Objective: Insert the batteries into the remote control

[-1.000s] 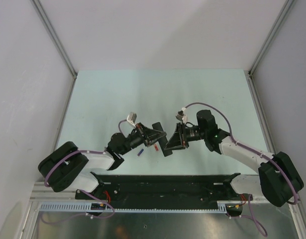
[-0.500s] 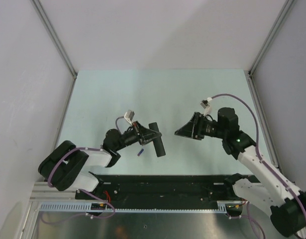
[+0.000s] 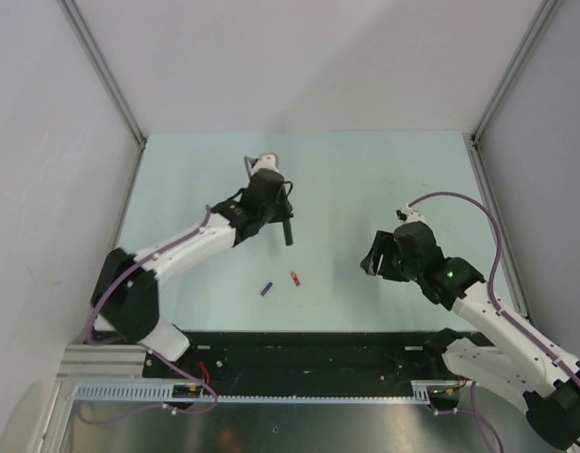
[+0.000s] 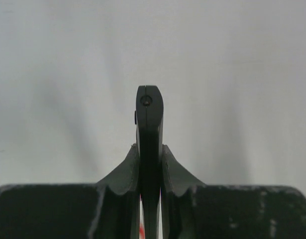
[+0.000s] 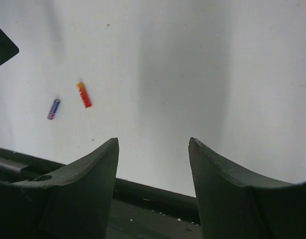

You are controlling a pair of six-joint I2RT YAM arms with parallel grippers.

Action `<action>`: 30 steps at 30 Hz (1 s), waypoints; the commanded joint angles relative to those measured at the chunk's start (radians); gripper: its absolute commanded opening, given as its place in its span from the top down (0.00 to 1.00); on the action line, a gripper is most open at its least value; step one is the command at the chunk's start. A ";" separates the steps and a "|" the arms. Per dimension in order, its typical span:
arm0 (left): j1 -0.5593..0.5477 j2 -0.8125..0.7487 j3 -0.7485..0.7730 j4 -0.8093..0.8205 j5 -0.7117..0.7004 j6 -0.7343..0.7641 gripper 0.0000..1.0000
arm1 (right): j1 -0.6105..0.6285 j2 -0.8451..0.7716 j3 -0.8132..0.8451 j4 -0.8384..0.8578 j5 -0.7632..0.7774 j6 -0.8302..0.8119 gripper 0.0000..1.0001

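My left gripper [image 3: 282, 213] is shut on the slim black remote control [image 3: 288, 226] and holds it above the middle of the table. In the left wrist view the remote [image 4: 149, 129] stands edge-on between the closed fingers. A purple-blue battery [image 3: 267, 289] and a red-orange battery [image 3: 295, 278] lie on the table in front of it. Both show in the right wrist view, the purple-blue battery [image 5: 53, 109] left of the red-orange battery [image 5: 83, 95]. My right gripper [image 3: 370, 264] is open and empty to the right.
The pale green table [image 3: 365, 179] is walled by white panels at the left, back and right. A black rail [image 3: 308, 354] runs along the near edge and also shows in the right wrist view [image 5: 157, 196].
My left arm has carried the remote away from the batteries, up towards the back of the table. My right gripper has let go of the remote and pulled back to the right.
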 commanded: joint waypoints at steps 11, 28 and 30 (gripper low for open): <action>-0.059 0.509 0.484 -0.584 -0.395 0.246 0.98 | 0.068 -0.003 0.042 -0.051 0.183 -0.042 0.35; -0.108 0.600 0.531 -0.575 -0.324 0.247 0.37 | 0.035 -0.047 0.042 -0.068 0.096 -0.041 0.34; -0.110 0.527 0.504 -0.558 -0.323 0.249 0.19 | 0.031 -0.061 0.042 -0.083 0.111 -0.038 0.33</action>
